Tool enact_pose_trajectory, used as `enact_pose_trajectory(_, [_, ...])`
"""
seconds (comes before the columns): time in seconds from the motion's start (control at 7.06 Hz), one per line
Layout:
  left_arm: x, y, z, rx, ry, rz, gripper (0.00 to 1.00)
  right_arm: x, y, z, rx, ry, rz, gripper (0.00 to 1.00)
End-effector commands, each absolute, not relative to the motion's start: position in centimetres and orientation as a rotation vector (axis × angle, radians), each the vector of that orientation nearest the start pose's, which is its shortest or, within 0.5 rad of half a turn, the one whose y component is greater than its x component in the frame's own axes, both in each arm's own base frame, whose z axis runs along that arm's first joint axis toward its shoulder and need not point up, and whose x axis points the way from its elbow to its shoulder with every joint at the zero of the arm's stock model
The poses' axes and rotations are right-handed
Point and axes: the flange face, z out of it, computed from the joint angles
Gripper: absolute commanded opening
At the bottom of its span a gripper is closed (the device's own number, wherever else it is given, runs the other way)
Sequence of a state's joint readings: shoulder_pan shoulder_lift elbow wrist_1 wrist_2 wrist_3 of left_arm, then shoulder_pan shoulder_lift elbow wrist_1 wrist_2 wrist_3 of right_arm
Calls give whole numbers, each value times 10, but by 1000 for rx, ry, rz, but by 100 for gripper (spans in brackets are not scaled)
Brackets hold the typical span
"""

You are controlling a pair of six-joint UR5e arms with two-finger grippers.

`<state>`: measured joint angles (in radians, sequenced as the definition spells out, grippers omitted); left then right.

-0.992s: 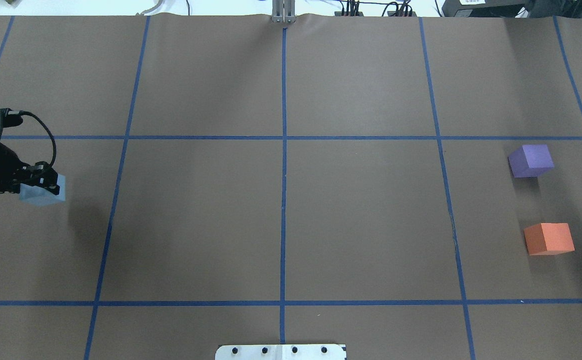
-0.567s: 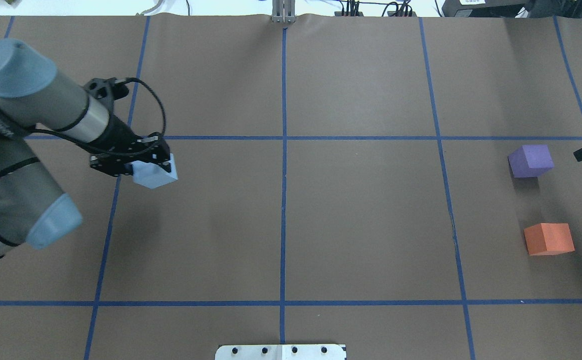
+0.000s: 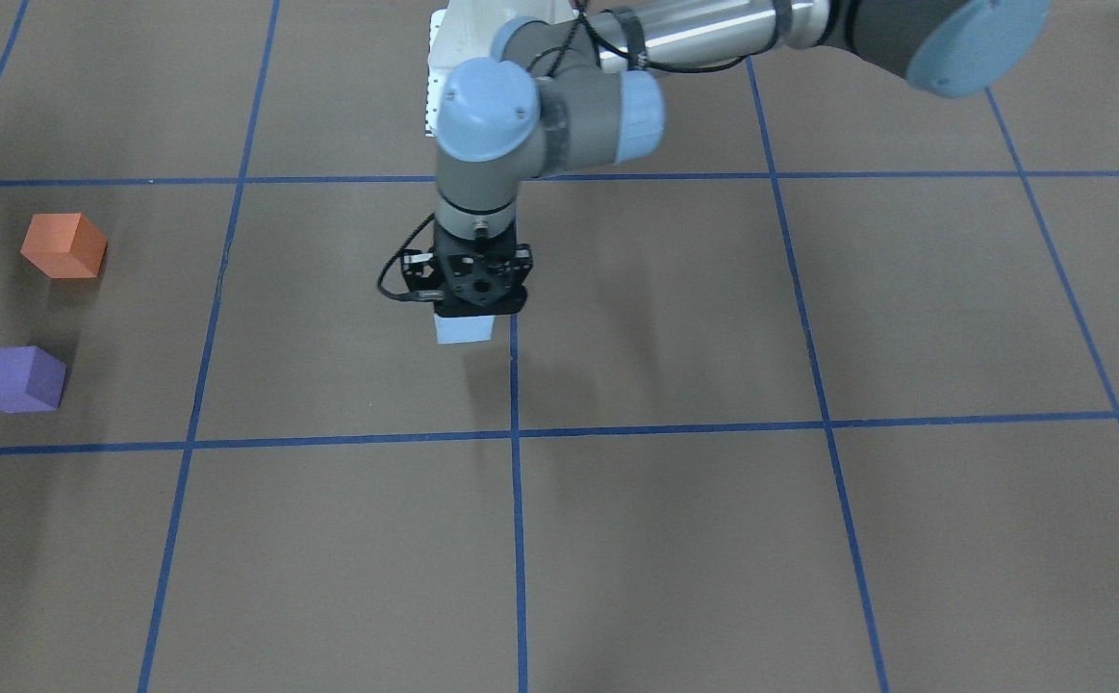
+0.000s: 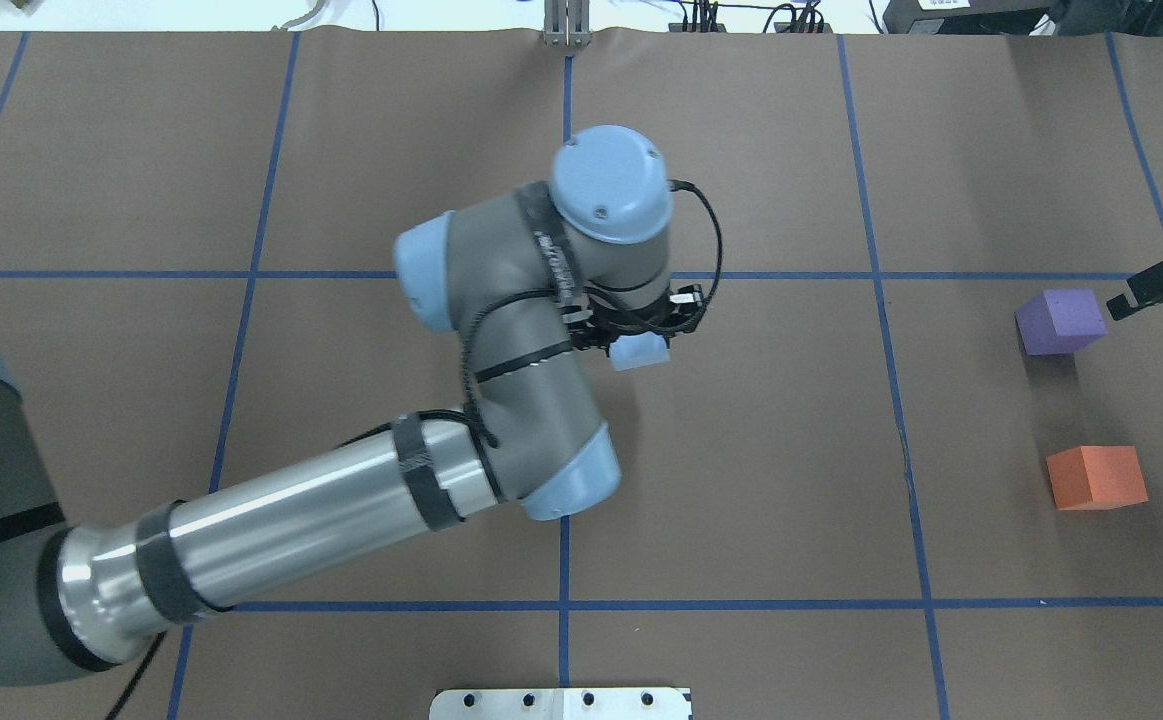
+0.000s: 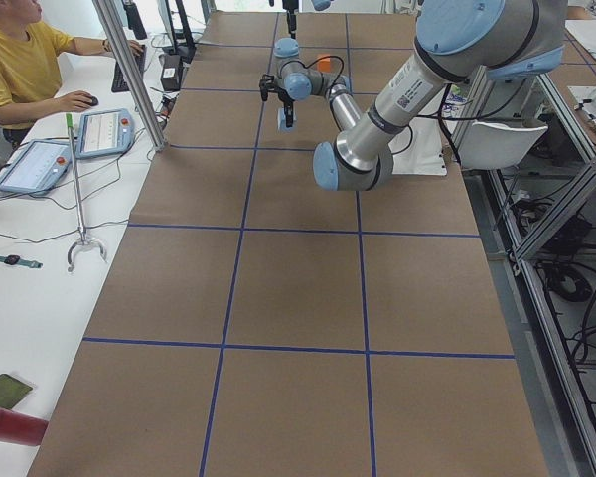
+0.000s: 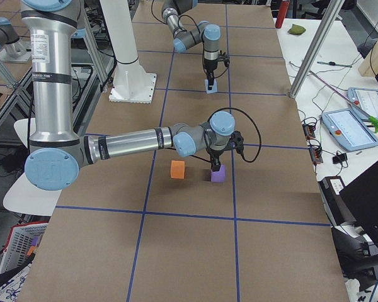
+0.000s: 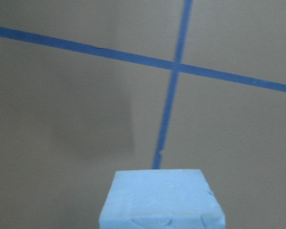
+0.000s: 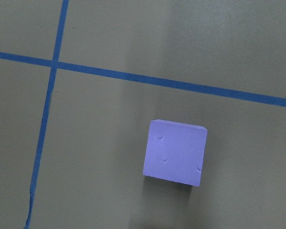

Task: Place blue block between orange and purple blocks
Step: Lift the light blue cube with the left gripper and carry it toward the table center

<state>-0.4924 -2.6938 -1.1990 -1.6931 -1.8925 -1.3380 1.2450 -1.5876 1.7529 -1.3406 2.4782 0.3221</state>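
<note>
My left gripper (image 4: 643,340) is shut on the light blue block (image 4: 641,352) and holds it above the middle of the table, near the centre tape line. The block also shows in the front view (image 3: 464,329) and fills the bottom of the left wrist view (image 7: 162,198). The purple block (image 4: 1061,322) and the orange block (image 4: 1096,477) sit apart at the far right. My right gripper (image 4: 1156,285) hovers just right of and above the purple block, which shows in the right wrist view (image 8: 175,151). I cannot tell whether its jaws are open.
Blue tape lines (image 4: 566,450) divide the brown table into a grid. The robot's white base plate (image 4: 561,703) is at the near edge. An operator (image 5: 20,60) sits at a side desk with tablets, off the table.
My left arm has swung right, carrying the blue block from the table's left edge to its middle. My right gripper has come in at the right edge beside the purple block.
</note>
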Motion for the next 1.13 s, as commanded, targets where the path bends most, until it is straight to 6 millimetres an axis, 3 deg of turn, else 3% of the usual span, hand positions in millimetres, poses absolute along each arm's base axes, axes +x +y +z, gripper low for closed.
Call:
enact_pose_trajectory(0.0, [729,-434,26,123,850,21,0,-116,-490,533,72,-972,-204,100])
enact_pose_trajectory(0.14, [745,-422,38,122,820,29,9,-118,-490,531,74,-973,-208,100])
enact_pose_trajectory(0.57, [750,-421,45,110,803,22,92,-127,-492,525,78,-976,-228,100])
enact_pose_trajectory(0.71, [745,-424,42,109,807,18,100,-128,-494,524,79,-976,-229,100])
enact_pose_trajectory(0.85, [741,-427,40,111,812,15,100,-134,-496,514,62,-983,-189,100])
enact_pose_trajectory(0.99, [715,-433,17,136,858,6,100,-163,-504,488,21,-999,-134,100])
